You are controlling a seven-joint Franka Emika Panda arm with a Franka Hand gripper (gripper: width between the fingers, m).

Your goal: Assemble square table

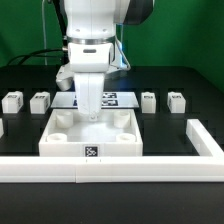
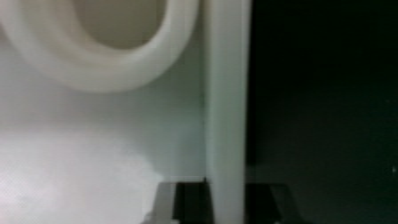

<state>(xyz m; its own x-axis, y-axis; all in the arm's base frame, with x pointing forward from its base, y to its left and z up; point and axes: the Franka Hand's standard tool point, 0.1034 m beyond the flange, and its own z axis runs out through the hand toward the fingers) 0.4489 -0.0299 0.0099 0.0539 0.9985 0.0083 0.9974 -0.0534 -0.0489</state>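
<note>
1. Exterior view: the slab (image 1: 60, 150) lies flat on the black worktop (image 1: 25, 140), in the middle and near the camera, sockets up, just behind the long white rail (image 1: 110, 170).
2. Four legs stand loose in a row farther back, well apart from the slab: two on the exterior view's left (image 1: 40, 100), two on the exterior view's right (image 1: 148, 100). None sits in a socket.
3. The claw (image 1: 90, 113) is down at the slab's far edge, in front of the marker board (image 1: 112, 98).
4. Wrist view: the slab's pale floor (image 2: 89, 150) fills the left part of the picture, with one round socket (image 2: 107, 45) empty.
5. The slab's thin raised wall (image 2: 222, 100) runs between the claw's (image 2: 217, 205) dark fingertips (image 2: 169, 205). They look pressed to either side of it, so I judge the claw closed on the slab's edge, though the blur leaves some doubt.
6. Progress, as a judgement: barely begun. The slab is gripped, probably to shift it into place. All four legs are left to fetch, seat and screw in.
</note>
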